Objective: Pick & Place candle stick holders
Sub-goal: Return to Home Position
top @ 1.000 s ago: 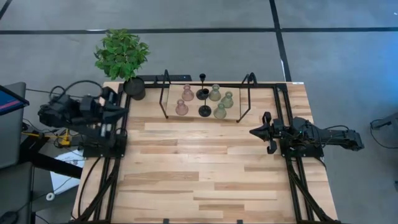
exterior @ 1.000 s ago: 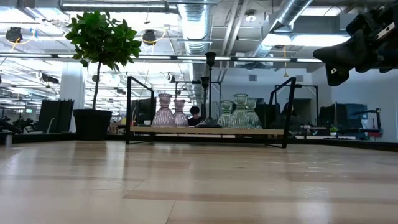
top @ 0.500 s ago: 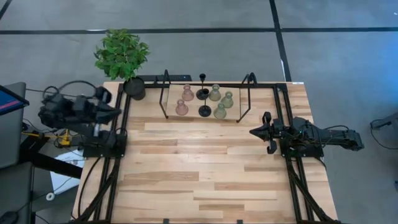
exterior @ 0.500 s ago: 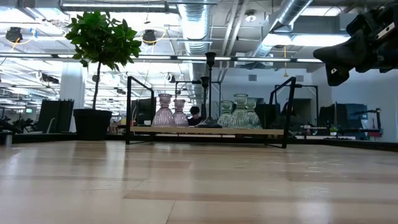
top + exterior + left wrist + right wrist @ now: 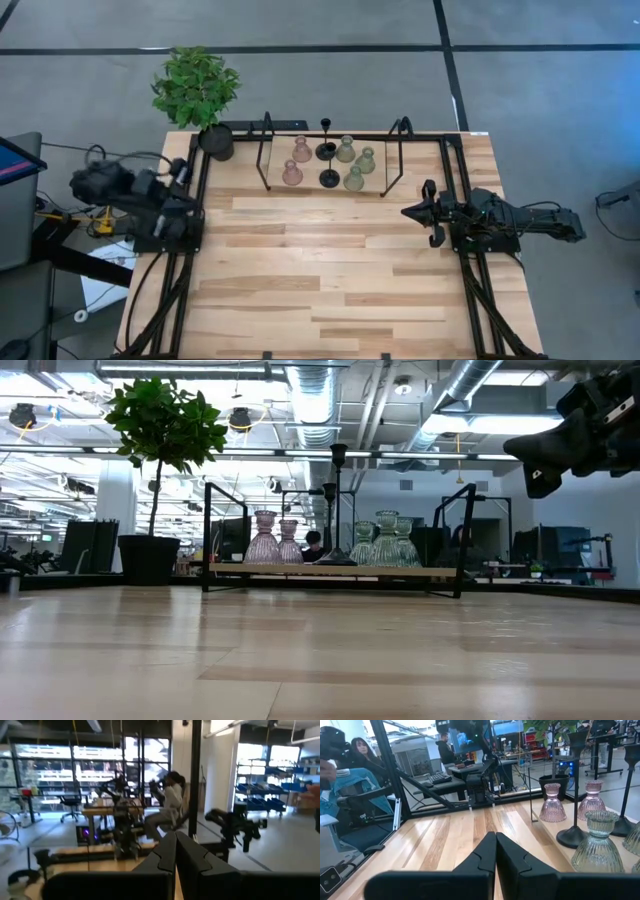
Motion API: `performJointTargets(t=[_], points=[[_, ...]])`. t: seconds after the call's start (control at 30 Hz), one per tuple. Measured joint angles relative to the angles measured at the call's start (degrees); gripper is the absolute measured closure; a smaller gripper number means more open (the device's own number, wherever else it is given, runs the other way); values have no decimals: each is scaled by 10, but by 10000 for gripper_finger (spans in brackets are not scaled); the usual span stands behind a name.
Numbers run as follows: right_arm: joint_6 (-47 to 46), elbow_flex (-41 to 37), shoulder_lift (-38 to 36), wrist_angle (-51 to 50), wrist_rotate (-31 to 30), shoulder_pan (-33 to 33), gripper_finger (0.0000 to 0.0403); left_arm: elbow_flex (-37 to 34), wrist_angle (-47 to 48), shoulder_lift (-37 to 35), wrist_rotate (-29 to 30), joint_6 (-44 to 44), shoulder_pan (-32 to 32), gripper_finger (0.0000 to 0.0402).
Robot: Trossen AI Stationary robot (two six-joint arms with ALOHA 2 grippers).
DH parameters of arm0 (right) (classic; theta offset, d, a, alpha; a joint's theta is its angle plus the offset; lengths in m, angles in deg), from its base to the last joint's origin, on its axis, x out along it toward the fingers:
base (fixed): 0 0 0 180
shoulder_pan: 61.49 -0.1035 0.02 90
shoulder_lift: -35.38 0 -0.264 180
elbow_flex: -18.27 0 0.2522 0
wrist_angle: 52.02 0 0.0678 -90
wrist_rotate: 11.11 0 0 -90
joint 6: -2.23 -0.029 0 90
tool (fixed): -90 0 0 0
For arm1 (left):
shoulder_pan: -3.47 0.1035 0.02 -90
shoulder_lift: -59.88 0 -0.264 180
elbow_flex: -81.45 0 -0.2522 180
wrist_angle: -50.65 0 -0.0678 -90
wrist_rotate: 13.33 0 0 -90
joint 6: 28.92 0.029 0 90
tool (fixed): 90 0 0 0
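Observation:
The candle stick holders stand by their bases on a raised wooden board [image 5: 375, 178] at the table's far edge. There are two pink glass ones [image 5: 292, 173], three olive-green glass ones [image 5: 354, 180] and two black thin-stemmed ones [image 5: 329, 178]. They also show in the low view [image 5: 265, 538] and the right wrist view [image 5: 596, 842]. My left gripper [image 5: 185, 178] is shut and empty [image 5: 175, 851] over the table's left edge. My right gripper [image 5: 408, 212] is shut and empty [image 5: 495, 851] above the table's right side, pointing left, nearer than the board.
Two tall black wire frames [image 5: 265, 150] [image 5: 398, 155] stand at the board's ends. A black pot with a green plant [image 5: 214, 140] stands at the far left corner. Bare wooden tabletop [image 5: 320, 270] lies in front of the board. People sit in the room beyond [image 5: 362, 755].
My left arm has shifted at the table's left edge and drawn its gripper back a little toward that edge. My right arm and the candle stick holders have kept still.

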Motion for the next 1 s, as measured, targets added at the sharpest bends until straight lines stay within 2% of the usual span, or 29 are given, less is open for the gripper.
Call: performJointTargets(t=[0.17, 0.4, 0.57, 0.73, 1.0], points=[[0, 0, 0, 0, 0, 0, 403, -89, -57, 0, -8, -12, 0, 396], [0, 0, 0, 0, 0, 0, 403, -253, -272, 0, -68, -17, 0, 396], [0, 0, 0, 0, 0, 0, 403, -345, -374, 0, -73, -56, 7, 396], [0, 0, 0, 0, 0, 0, 403, -388, -392, 0, -82, -72, 14, 396], [0, 0, 0, 0, 0, 0, 403, -389, -342, 0, -129, -74, 14, 396]])
